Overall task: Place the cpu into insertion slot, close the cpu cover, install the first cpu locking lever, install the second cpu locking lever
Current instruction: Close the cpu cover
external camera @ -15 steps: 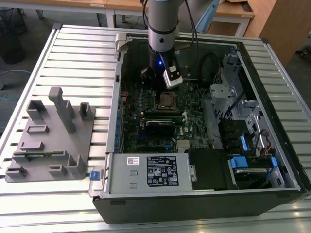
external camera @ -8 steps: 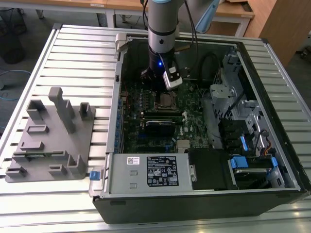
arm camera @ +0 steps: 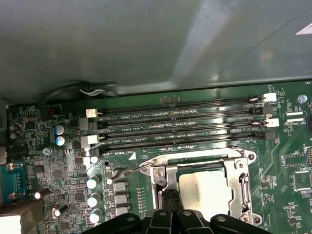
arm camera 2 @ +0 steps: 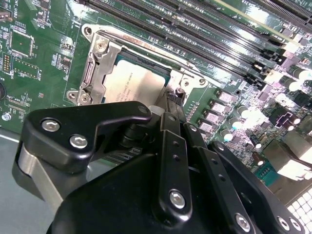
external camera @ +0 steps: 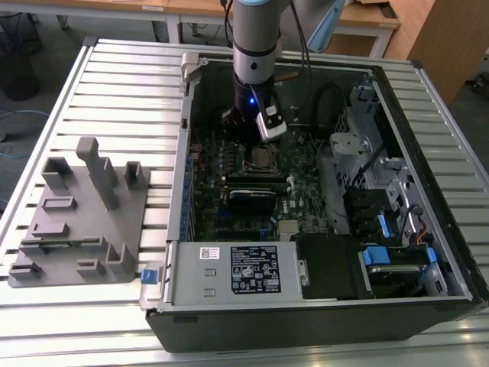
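Observation:
The cpu (arm camera 2: 129,85) shows its dull silver face in the insertion slot (arm camera 2: 146,51) on the green board, also seen in the first wrist view as the cpu (arm camera: 204,187). The cpu cover (arm camera: 163,178) lies down around it as a metal frame. A thin wire locking lever (arm camera: 124,170) sticks out from the socket's corner, its hooked end raised off the board. My gripper (arm camera 2: 174,100) hangs just over the socket's edge beside the cover's tab, fingers together with nothing between them. The arm (external camera: 252,46) reaches down into the computer case over the cpu (external camera: 262,158).
Long black memory slots (arm camera: 180,126) run beside the socket, with capacitors (arm camera: 92,183) close by. The open case holds a power supply (external camera: 229,271), drive cages with blue tabs (external camera: 382,256) and cables. A grey parts fixture (external camera: 76,214) sits on the slatted table.

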Action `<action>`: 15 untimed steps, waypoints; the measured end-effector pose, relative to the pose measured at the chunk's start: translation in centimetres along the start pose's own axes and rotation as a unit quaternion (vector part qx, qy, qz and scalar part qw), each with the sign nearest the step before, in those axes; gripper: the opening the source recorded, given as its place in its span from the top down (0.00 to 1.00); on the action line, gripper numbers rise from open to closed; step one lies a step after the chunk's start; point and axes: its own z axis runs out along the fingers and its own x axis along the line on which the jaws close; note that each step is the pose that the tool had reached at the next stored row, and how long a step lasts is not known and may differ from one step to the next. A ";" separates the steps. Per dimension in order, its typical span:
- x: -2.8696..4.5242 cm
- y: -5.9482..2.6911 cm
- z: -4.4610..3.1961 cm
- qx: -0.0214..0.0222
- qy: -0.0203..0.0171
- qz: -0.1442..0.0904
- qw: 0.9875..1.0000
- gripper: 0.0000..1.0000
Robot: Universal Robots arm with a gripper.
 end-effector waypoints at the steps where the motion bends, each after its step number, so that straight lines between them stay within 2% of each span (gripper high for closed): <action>1: 0.02 0.00 0.01 0.000 0.000 0.000 1.000 0.90; 15: 0.09 -0.01 0.21 0.000 0.000 0.000 1.000 0.90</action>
